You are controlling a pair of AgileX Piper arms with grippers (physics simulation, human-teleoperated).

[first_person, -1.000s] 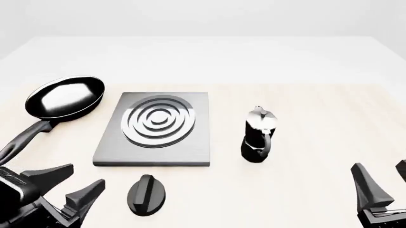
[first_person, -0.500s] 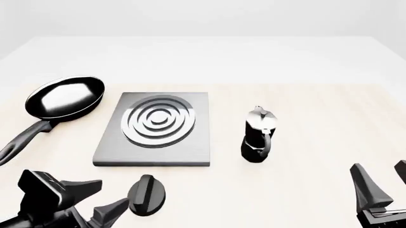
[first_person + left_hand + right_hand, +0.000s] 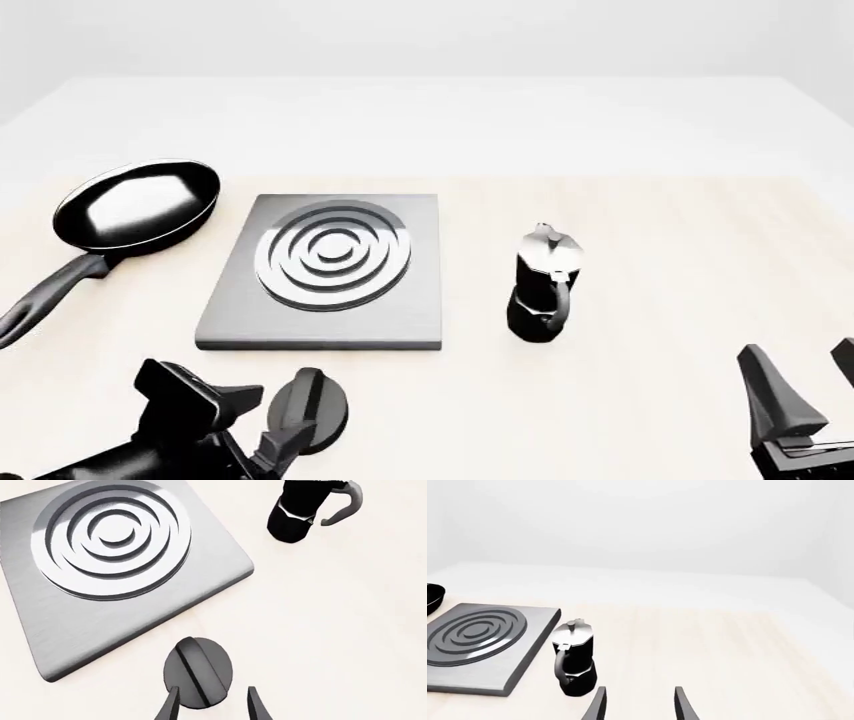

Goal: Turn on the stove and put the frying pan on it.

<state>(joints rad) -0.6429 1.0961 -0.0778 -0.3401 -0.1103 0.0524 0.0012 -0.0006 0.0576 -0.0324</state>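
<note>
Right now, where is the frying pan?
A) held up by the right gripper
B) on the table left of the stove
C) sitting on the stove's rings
B: the frying pan lies on the table left of the stove, whose rings are bare.

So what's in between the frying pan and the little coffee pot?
The stove lies between them. In the front view, the frying pan sits to its left and the moka pot to its right, with bare table on either side of the slab.
</note>
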